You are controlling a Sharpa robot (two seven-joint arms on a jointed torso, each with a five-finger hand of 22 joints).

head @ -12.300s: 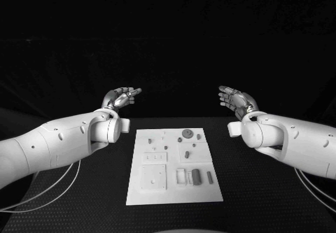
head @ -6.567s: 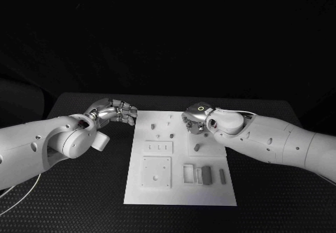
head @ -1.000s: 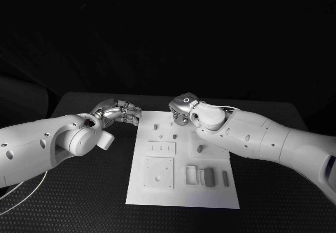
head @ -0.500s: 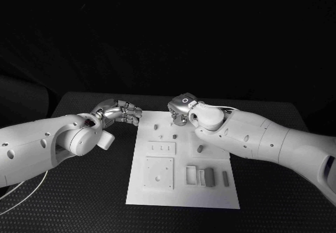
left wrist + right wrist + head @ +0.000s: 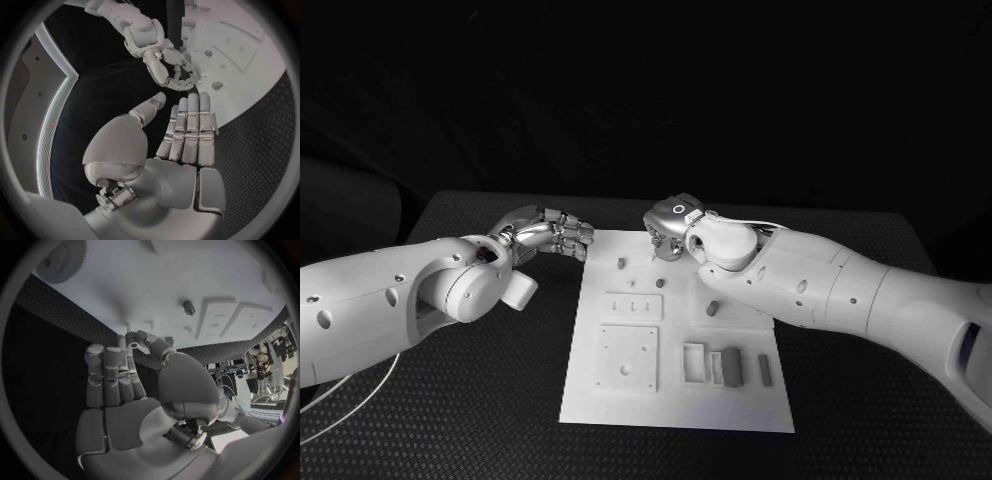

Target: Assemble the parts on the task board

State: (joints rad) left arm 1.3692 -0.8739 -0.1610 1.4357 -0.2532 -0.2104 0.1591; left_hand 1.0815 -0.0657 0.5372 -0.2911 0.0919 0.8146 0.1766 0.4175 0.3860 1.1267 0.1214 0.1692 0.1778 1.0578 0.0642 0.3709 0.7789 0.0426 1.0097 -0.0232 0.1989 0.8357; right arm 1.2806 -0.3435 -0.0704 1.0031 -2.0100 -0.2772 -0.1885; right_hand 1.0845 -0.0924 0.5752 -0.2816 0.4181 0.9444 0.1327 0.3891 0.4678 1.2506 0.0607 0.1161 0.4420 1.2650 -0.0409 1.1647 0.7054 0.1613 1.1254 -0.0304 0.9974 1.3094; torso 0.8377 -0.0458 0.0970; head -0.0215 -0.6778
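Observation:
The white task board (image 5: 625,400) lies in the middle of the table, also seen in the left wrist view (image 5: 250,45) and the right wrist view (image 5: 187,270). Small pegs (image 5: 620,263) stand in its far half, and one peg (image 5: 187,306) shows up close. Rectangular parts (image 5: 730,362) lie near its front right. My right hand (image 5: 668,225) hovers over the board's far edge with fingers curled and thumb against a fingertip (image 5: 130,342). I cannot tell whether anything is pinched there. My left hand (image 5: 553,232) sits just off the far left corner, fingers (image 5: 187,130) straight and side by side, holding nothing.
A round disc part (image 5: 59,260) sits on the board to one side of my right hand. My right forearm (image 5: 805,285) crosses above the board's right side. Black table (image 5: 473,400) surrounds the board on both sides.
In the last second my right hand has edged slightly left along the board's far edge. The left hand has stayed where it was.

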